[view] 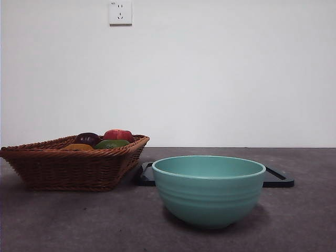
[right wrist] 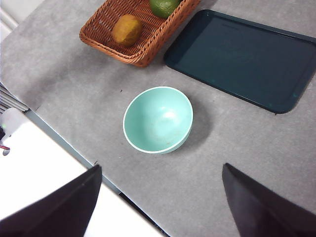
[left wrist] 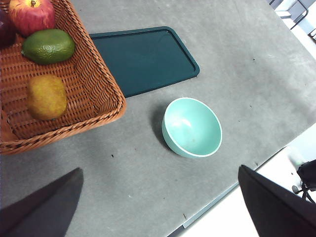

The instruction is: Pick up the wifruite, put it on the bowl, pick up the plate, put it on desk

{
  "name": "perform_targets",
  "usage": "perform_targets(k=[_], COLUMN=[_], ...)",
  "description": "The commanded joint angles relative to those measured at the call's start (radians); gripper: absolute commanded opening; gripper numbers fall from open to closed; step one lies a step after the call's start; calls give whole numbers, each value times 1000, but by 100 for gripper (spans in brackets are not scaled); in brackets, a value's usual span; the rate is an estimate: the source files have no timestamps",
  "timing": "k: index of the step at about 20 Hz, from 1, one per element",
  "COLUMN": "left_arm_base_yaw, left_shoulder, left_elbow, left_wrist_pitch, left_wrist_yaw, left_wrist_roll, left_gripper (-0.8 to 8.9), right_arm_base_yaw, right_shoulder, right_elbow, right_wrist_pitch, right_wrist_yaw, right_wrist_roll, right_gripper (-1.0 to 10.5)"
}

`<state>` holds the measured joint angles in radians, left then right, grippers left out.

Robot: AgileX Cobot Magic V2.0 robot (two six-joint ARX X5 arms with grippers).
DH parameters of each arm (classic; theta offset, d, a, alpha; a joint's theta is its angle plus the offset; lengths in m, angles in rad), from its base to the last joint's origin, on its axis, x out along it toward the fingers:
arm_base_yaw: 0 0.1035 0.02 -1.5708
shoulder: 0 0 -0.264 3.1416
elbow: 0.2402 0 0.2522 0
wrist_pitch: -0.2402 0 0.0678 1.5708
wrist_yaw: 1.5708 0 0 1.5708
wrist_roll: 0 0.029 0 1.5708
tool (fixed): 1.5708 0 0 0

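wifruite waits in the basket, both claws high and empty

while both arms hang above the dark grey matte desk (left wrist: 148, 173), the small rounded orange-brown wifruite (left wrist: 47, 97) lies in the brown woven wicker basket (left wrist: 94, 84), beside a green fruit (left wrist: 48, 46). the basket sits nearer the left claw (left wrist: 160, 197) than the right claw (right wrist: 158, 197), so i'd judge the left arm better placed. both claws stand wide open, gripping nothing. the large mint-teal ceramic bowl (view: 208, 189) stands empty, apart from the basket, before the dark green flat tray (right wrist: 242, 57).

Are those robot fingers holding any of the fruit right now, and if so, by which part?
Nothing is held. Both grippers, left and right, hang open above the desk. The orange-brown wifruite lies untouched in the wicker basket; the bowl is empty.
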<state>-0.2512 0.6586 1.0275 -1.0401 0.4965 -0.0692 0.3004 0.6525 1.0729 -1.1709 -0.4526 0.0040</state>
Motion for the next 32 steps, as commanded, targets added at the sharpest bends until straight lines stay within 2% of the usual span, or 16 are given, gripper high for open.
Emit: perform_targets(k=[1, 7, 19, 24, 29, 32], left_arm_base_yaw=[-3, -5, -98, -116, -124, -130], left_shoulder=[14, 115, 604, 772, 906, 966], left_elbow=[19, 35, 240, 241, 241, 241], left_wrist_pitch=[8, 47, 171, 247, 317, 329], left_wrist_yaw=[1, -27, -340, -396, -404, -455], left_wrist_roll=[-3, -25, 27, 29, 28, 29], left_gripper=[501, 499, 493, 491, 490, 486], right_arm_base_yaw=[5, 5, 5, 5, 5, 5], right_shoulder=[6, 6, 6, 6, 6, 6], right_elbow=[19, 19, 19, 19, 19, 19], right_wrist_pitch=[3, 3, 3, 3, 3, 3], right_wrist_yaw=[-3, -3, 0, 1, 1, 2], right_wrist_roll=[-3, -3, -1, -1, -1, -1], right_gripper=[390, 390, 390, 390, 390, 389])
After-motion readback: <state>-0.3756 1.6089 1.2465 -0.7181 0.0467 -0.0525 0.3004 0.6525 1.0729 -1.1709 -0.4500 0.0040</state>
